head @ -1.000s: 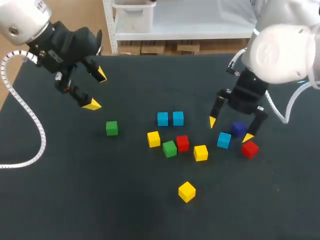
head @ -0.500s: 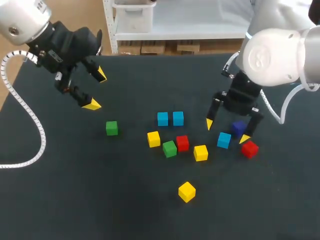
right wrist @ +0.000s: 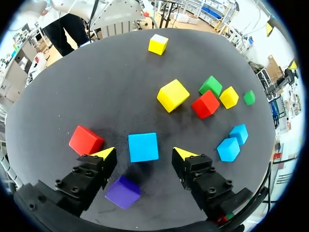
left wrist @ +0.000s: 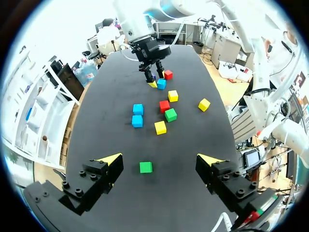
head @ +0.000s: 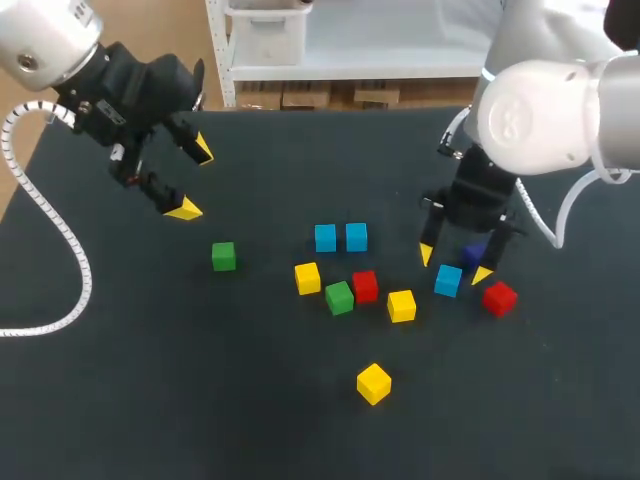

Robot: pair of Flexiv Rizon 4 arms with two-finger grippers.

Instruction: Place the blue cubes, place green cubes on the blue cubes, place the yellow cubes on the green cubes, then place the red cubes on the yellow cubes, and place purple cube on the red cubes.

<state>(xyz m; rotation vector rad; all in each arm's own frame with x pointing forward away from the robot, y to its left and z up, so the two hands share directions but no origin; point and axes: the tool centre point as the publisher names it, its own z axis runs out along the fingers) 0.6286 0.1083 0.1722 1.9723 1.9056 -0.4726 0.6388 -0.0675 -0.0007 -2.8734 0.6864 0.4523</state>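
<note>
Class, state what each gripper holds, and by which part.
Nothing is held. The left gripper is open and empty; the right gripper hovers open over a blue cube, its fingers not touching it.

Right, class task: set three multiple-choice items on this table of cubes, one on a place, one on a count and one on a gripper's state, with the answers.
1. Where is the single blue cube that lies apart from the blue pair?
A. Between the right gripper's fingers
B. At the table's near edge
C. Stacked on another cube

2. How many yellow cubes are on the table?
A. Two
B. Three
C. Four

3. What state is the left gripper in?
A. Shut on a cube
B. Open, holding nothing
C. Resting on the table

Answers:
1. A: the right wrist view shows it between the two yellow tips, touching neither.
2. B: the head view shows three, all lying singly.
3. B: its tips stand wide apart with nothing between them.
</note>
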